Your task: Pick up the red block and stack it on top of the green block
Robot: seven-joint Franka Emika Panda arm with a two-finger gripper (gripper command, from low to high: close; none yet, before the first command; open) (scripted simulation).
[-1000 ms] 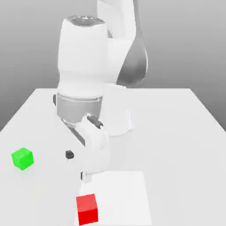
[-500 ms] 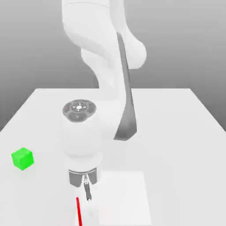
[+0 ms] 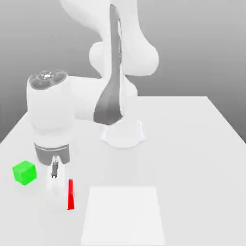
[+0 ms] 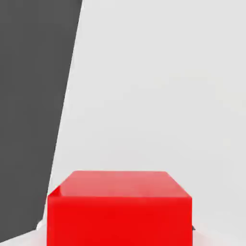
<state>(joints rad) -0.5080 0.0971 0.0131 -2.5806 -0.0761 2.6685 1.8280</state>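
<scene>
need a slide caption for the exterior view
Panda arm's gripper shut on the red block, carrying it above the white table beside the green block.

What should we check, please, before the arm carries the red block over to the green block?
1. Gripper shut on the red block: ok.
2. Red block lifted clear of the table: cannot tell.
3. Green block free, nothing on its top: ok.
4. Red block above the green block: not ok, it sits to the exterior view's right of it.
5. Path between the blocks unobstructed: ok.
</scene>
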